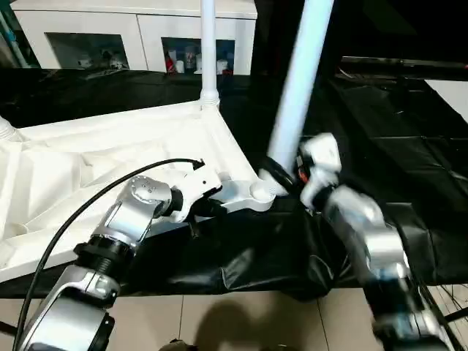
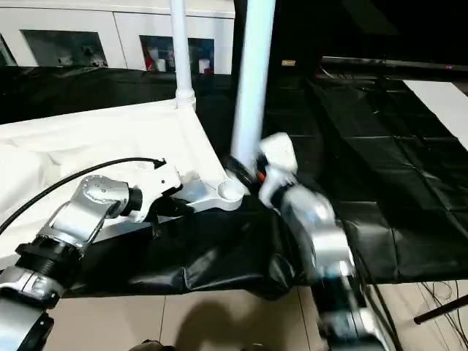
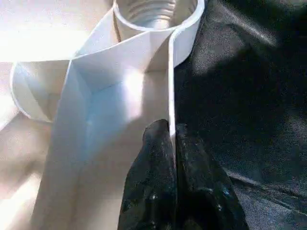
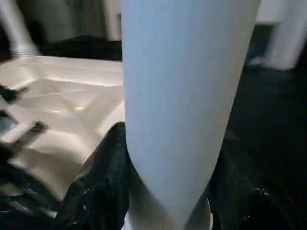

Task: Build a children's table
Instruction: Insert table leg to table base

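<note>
- Nearest us, our left gripper point(image 3: 171, 143) is pinched shut on the thin upright rim of the tabletop point(image 1: 110, 157), which lies underside up on the black-sheeted worktable point(image 1: 409, 168). We judge this hold is there to keep the top from sliding or turning while a leg goes in.
- That rim runs straight on to the near corner socket point(image 3: 156, 12), just beyond the fingertips, so the hold sits close to the point that needs steadying.
- Just past the socket, our right gripper point(image 1: 281, 175) has its 2 black fingers set about halfway apart around the base of a leg point(image 1: 300, 80), clasping it. The leg leans toward our right instead of standing straight, with its foot at the near corner socket point(image 1: 261, 194); we cannot tell how far it is seated.
- We judge the next move must bring the leg upright over the socket before pressing or twisting it home.
- The corner lies close to the worktable's near edge, where the sheet bunches and hangs down, so little margin remains on our side.
- To the right, the black sheet is bare and gives the right arm room to swing.
- Farther off, 1 leg point(image 1: 208, 51) already stands upright in the far corner socket, well apart from the tilted one.
- Beyond that stands a white cabinet point(image 1: 139, 29).
</note>
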Motion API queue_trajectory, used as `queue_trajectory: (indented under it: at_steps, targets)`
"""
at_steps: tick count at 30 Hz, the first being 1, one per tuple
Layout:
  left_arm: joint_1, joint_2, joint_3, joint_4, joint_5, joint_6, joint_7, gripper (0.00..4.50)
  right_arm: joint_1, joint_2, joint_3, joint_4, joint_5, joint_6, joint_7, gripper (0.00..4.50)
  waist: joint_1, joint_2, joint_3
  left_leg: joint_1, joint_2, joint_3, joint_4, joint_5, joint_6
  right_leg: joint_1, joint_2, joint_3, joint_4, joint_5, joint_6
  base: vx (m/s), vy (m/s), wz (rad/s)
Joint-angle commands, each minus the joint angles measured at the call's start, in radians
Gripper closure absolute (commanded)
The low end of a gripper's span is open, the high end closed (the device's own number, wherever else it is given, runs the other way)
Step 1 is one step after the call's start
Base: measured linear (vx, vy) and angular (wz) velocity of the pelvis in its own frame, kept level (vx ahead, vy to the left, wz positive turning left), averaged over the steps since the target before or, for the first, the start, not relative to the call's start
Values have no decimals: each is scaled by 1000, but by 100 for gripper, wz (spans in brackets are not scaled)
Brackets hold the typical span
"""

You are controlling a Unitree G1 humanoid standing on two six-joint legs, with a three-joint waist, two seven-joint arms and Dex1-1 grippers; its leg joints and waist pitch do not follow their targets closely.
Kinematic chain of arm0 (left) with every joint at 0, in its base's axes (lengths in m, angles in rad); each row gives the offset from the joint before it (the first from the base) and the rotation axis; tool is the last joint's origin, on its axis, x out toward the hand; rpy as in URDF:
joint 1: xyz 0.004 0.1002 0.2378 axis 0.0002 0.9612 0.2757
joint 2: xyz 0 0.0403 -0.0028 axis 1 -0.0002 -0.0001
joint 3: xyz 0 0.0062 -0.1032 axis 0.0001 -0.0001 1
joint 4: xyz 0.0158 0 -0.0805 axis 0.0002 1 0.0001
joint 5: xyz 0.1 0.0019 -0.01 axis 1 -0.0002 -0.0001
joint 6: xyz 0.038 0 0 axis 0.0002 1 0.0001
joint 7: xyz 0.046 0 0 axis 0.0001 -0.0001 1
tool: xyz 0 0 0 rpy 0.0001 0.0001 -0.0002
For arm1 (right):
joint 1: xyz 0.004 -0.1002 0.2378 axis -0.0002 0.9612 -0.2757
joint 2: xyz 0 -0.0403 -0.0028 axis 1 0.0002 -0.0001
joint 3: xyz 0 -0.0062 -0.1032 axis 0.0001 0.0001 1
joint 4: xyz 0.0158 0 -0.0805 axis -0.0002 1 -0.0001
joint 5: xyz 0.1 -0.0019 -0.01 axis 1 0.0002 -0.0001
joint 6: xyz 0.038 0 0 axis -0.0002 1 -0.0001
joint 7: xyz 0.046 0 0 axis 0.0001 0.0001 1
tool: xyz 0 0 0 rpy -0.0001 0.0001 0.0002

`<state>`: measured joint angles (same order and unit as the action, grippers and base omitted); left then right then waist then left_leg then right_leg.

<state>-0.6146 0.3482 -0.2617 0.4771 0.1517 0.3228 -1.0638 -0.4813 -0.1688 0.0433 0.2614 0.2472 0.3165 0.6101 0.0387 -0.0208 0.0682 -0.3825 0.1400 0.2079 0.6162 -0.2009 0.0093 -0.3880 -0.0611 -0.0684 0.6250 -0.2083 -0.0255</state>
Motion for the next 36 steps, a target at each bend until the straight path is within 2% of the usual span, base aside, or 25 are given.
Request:
queue_trajectory:
  at_steps: [1,3,4,5,6,8,10,12,17,22,25,29,31,32,33,36]
  targets:
    - [25,-2,-4,-15,-24,4,-2,450,-18,-28,-3,35,16,42,53,264,8,-8,-73,23,108,-52,-76,-58,61,43,-122,68,-61,-30,-272,0,0,0]
    - [24,-3,-2,-16,-27,0,-1,450,-30,-38,3,52,14,59,73,264,9,-14,-74,21,107,-51,-74,-43,69,45,-123,68,-58,-8,-275,0,0,0]
    - [25,-4,0,-21,-33,-15,-1,450,-48,-52,9,79,19,98,101,264,9,-15,-75,20,106,-51,-72,-42,73,46,-124,68,-58,-7,-276,0,0,0]
    - [27,-5,1,-24,-36,-25,0,450,-60,-65,19,100,9,111,115,264,6,-19,-72,19,105,-51,-73,-51,77,47,-123,68,-62,-30,-274,0,0,0]
    - [30,-3,0,-27,-36,-30,1,450,-72,-81,31,129,-4,124,134,264,6,-21,-71,19,103,-50,-72,-63,72,46,-124,67,-67,-67,-271,0,0,0]
    - [31,-1,-2,-30,-36,-30,2,450,-77,-87,33,138,1,132,139,264,9,-18,-68,19,105,-50,-72,-71,63,45,-125,69,-69,-102,-258,0,0,0]
    - [41,3,-7,-44,-37,-28,-4,450,-90,-95,26,166,2,129,132,264,9,-25,-71,20,106,-50,-73,-65,59,44,-122,68,-67,-99,-253,0,0,0]
    - [53,12,-14,-68,-41,-24,-21,450,-103,-87,12,195,11,118,137,264,9,-19,-72,23,108,-50,-73,-62,55,41,-122,68,-65,-93,-256,0,0,0]
    - [55,20,-20,-73,-39,-31,-32,450,-123,-71,-4,245,26,118,157,264,11,-21,-73,22,106,-48,-71,-53,61,42,-123,68,-64,-71,-265,0,0,0]
    - [53,18,-13,-68,-38,-36,-15,450,-140,-62,-24,299,50,110,169,264,14,-24,-72,23,106,-49,-72,-65,50,42,-124,68,-66,-97,-261,0,0,0]
    - [54,14,-7,-70,-38,-35,9,450,-135,-57,-26,320,56,94,182,264,15,-28,-73,22,106,-48,-72,-56,55,42,-123,67,-64,-88,-260,0,0,0]
    - [53,10,4,-65,-39,-38,30,450,-114,-47,-35,338,58,65,194,264,17,-28,-71,22,106,-48,-72,-74,50,41,-125,67,-68,-118,-255,0,0,0]
    - [52,11,11,-61,-41,-41,39,450,-88,-35,-44,349,66,39,196,264,18,-23,-71,22,106,-50,-72,-80,47,41,-126,67,-69,-127,-252,0,0,0]
    - [52,11,14,-58,-41,-44,45,450,-79,-32,-45,351,67,29,194,264,18,-25,-72,22,107,-50,-73,-80,47,42,-126,68,-69,-123,-251,0,0,0]
    - [51,11,19,-55,-43,-49,51,450,-64,-25,-49,358,68,9,193,264,20,-21,-73,22,106,-50,-72,-73,48,42,-126,67,-66,-110,-253,0,0,0]
    - [49,14,26,-49,-46,-53,55,450,-39,-10,-53,373,63,-34,184,264,20,-19,-72,23,107,-50,-74,-82,48,40,-125,67,-67,-100,-261,0,0,0]
